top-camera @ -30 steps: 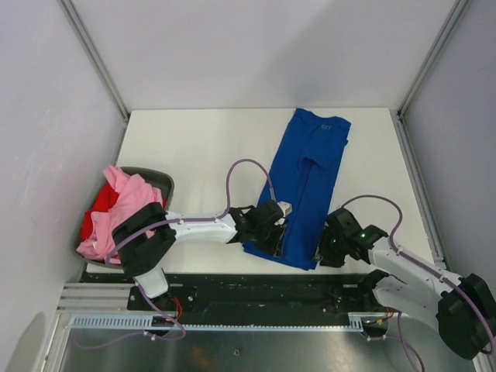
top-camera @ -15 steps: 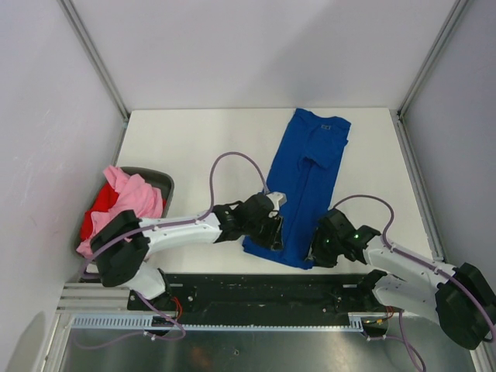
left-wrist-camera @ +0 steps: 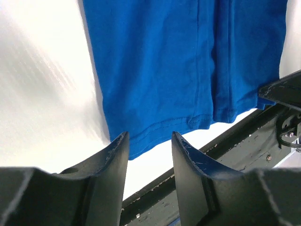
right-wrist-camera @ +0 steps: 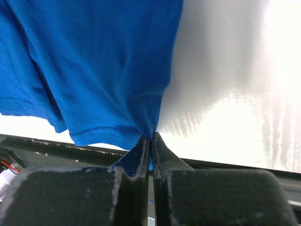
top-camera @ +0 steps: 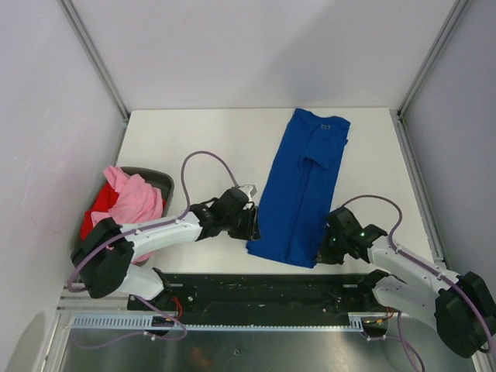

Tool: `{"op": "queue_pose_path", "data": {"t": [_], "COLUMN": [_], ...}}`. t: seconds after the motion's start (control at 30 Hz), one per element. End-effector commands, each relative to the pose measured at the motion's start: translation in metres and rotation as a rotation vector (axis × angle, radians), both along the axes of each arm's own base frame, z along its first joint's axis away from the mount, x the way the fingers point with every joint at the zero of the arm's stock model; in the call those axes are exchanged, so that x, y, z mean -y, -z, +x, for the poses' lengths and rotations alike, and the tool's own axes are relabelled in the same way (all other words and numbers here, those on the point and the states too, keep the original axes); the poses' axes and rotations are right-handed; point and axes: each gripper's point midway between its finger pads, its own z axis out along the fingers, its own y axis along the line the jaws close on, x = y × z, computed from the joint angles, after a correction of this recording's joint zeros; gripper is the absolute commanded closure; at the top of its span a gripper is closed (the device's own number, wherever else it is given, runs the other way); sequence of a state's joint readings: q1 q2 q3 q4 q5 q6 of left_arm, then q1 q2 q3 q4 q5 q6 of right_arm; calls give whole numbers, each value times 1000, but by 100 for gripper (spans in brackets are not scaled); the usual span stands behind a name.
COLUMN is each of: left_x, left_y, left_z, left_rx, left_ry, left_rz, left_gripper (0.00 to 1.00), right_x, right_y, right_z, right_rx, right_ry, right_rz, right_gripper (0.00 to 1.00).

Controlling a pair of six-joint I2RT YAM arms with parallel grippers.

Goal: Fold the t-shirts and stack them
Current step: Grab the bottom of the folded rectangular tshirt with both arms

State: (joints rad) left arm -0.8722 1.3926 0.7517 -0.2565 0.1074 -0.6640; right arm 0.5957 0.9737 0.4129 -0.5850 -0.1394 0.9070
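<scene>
The table (top-camera: 194,147) is white, with a blue t-shirt (top-camera: 306,178), pink t-shirt (top-camera: 133,203) and red t-shirt (top-camera: 90,226).

Left arm reaching inward, left pincer (left-wrist-camera: 149,137) jaws apart, right pincer (right-wrist-camera: 150,137) clamped on blue t-shirt (right-wrist-camera: 94,61) hem

I am resting my right gripper (top-camera: 324,253) on the blue t-shirt (top-camera: 302,182) at its five o'clock corner; my left gripper (top-camera: 253,223) is sitting just beside its seven o'clock edge.

light: bright, even | glare: table (right-wrist-camera: 225,70) washed out, wrist views | foreground: perhaps soft
</scene>
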Motion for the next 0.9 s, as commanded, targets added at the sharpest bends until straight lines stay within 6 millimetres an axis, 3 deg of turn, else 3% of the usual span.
{"op": "queue_pose_path", "data": {"t": [0.0,0.2,0.5,0.87], "left_x": [4,10,11,17], "left_y": [-8,1,17,31], "left_z": [4,0,-11,-28], "left_rx": [13,-35,-79,-105], "left_ry": [11,44,69,105], "left_rz": [-30,-24,3,33], "left_gripper": [53,53,50,57], "right_x": [17,24,19,17], "right_y": [0,-1,-4,-3], "right_z": [-3,-4,-5,-8], "right_rx": [-5,-7,-7,-10], "right_ry": [4,12,4,-3], "right_rz": [-33,-31,-4,0], "right_gripper": [99,99,100,100]}}
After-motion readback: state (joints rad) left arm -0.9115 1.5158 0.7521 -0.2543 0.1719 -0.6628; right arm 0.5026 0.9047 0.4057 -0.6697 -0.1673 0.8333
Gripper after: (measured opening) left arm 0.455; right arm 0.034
